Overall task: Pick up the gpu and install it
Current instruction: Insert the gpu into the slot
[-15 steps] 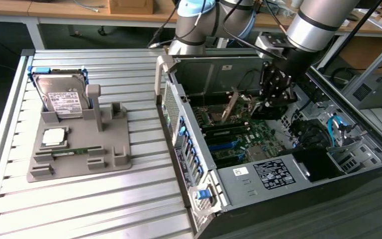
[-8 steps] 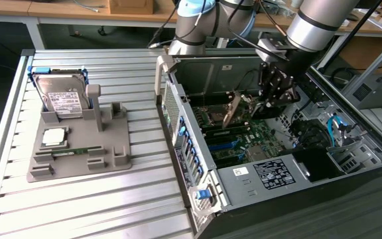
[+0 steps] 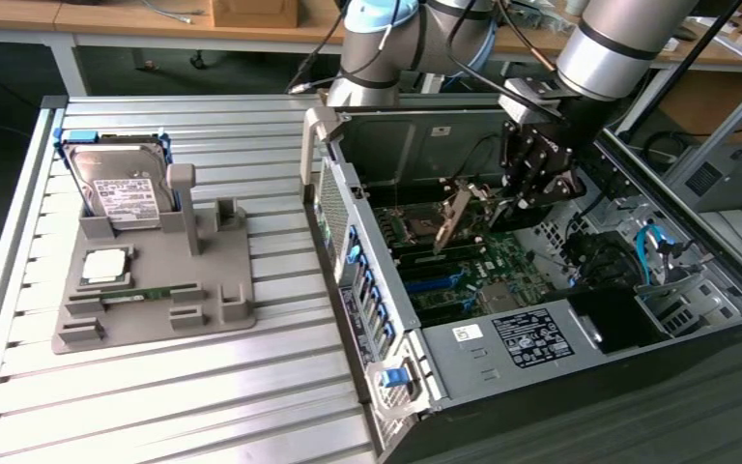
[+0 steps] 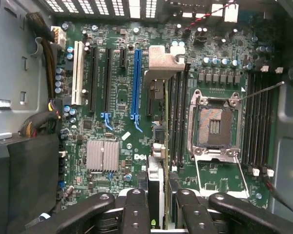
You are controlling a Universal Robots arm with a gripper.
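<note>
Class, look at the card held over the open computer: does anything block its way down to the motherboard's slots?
Nothing visible does. The pincer grips the thin greenish circuit card with the silver bracket, and the long blue slot on the motherboard lies bare.

Ribbed metal table (image 3: pixel 152 406), grey parts holder (image 3: pixel 127 331) lying on it, open computer case (image 3: pixel 474 358) alongside
</note>
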